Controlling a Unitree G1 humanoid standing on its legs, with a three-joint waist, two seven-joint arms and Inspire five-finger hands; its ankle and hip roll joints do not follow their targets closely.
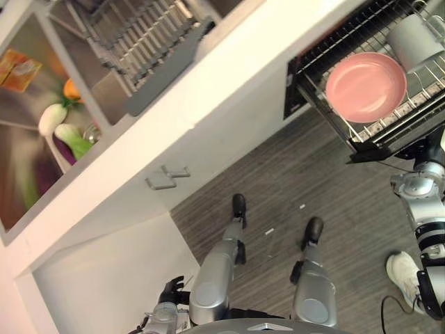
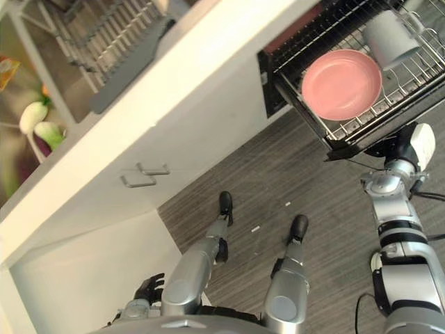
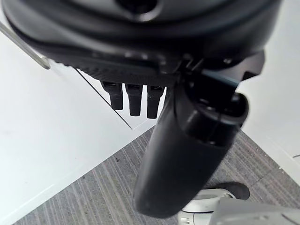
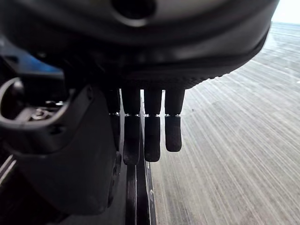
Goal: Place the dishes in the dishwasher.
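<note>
Right eye view first: a round, smooth pink plate (image 2: 341,84) lies flat in the wire dishwasher rack (image 2: 361,129), a grid of thin pale rods in a dark frame, pulled out from the white cabinet front (image 2: 208,115). Beside the plate sits a white mug (image 2: 389,38), cylindrical and matte. My right hand (image 4: 150,126) hangs just under the rack's front edge, fingers straight and relaxed in a neat row, gripping nothing, over grey striped wood-grain flooring (image 4: 234,140). My left hand (image 3: 136,98) hangs low by the plain white cupboard, fingers loose, thumb jutting out, empty too. On the counter a second wire dish rack (image 1: 142,38) rests in the steel sink (image 1: 97,90), with toy vegetables (image 1: 59,125) next to it.
</note>
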